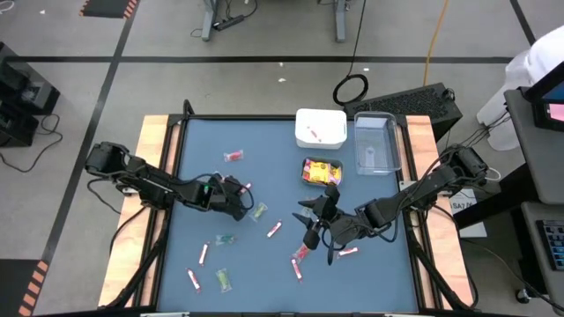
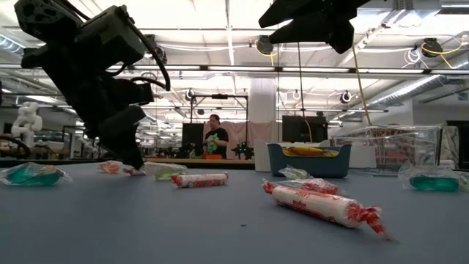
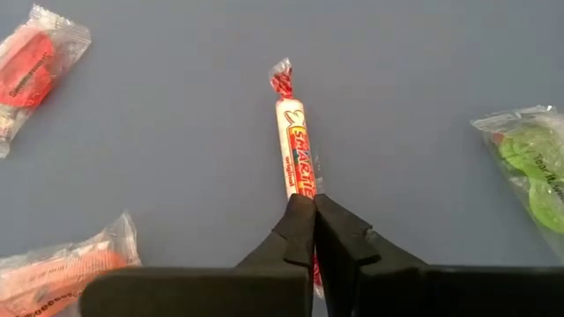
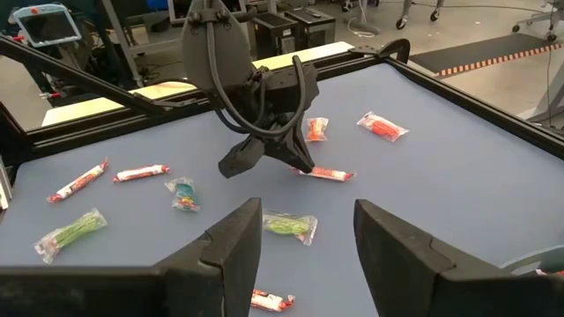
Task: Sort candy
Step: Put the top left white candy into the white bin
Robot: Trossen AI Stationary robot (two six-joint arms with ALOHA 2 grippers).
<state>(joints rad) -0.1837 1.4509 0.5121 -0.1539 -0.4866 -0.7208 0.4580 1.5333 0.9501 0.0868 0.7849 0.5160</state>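
Observation:
Wrapped candy lies scattered on the blue table top (image 1: 264, 264): pink-white sticks (image 1: 275, 231), red pieces (image 1: 233, 156) and green pieces (image 1: 258, 211). My left gripper (image 1: 240, 192) is down at the table's middle left, shut on nothing, just over one pink-white stick (image 3: 295, 132). The right wrist view also shows that gripper (image 4: 300, 163) and the stick (image 4: 328, 174). My right gripper (image 1: 313, 220) hangs open above the table's middle right, its fingers (image 4: 238, 251) well apart and nothing between them. My left gripper has its two fingers shut against each other, above the pink-white stick's printed wrapper near one end (image 3: 305, 187). The fingers slant down from the table's left side. The stick lies flat on the table.
A white container (image 1: 320, 128) and a clear container (image 1: 376, 143) stand at the far edge. A teal container (image 1: 322, 171) in front of them holds yellow packets. More sticks (image 1: 204, 254) and a green piece (image 1: 223, 280) lie toward the near edge.

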